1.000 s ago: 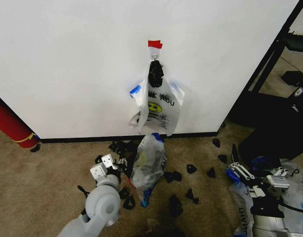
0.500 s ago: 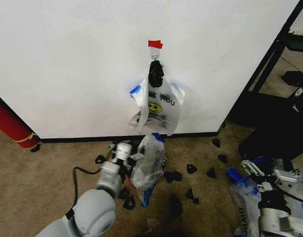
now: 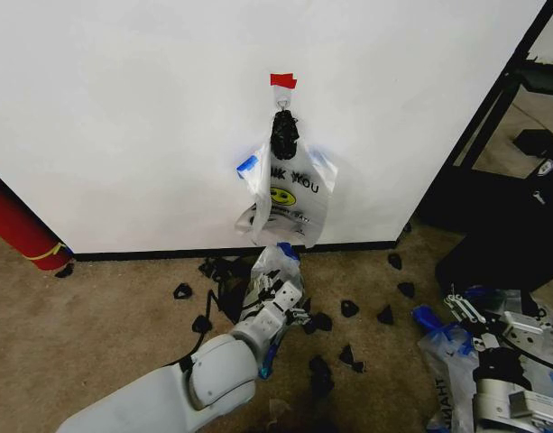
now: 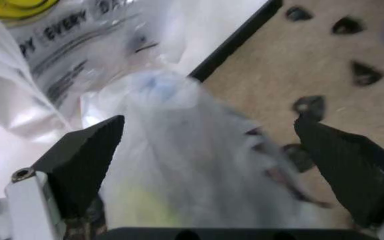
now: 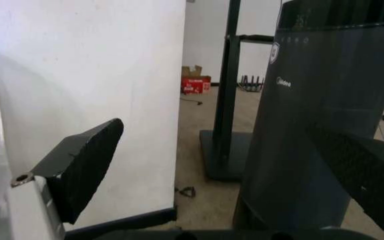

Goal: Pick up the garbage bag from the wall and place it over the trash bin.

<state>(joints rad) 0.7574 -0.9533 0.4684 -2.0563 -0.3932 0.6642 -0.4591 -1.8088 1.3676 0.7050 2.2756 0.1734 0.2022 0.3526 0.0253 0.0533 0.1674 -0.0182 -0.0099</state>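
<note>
Open left end effector (image 3: 278,293) amid black scraps (image 3: 349,308), against floor bag (image 4: 199,165).

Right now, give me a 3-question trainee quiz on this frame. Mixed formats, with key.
1. True or false: the garbage bag hangs from the hook on the wall.
2. The left gripper is: A) open in front of a second plastic bag on the floor; B) shut on the hook; C) parked by the red cylinder.
3. Fill in: the right gripper is low at the robot's ____ side, fingers open.

Key: 1 true; 2 A; 3 right.
</note>
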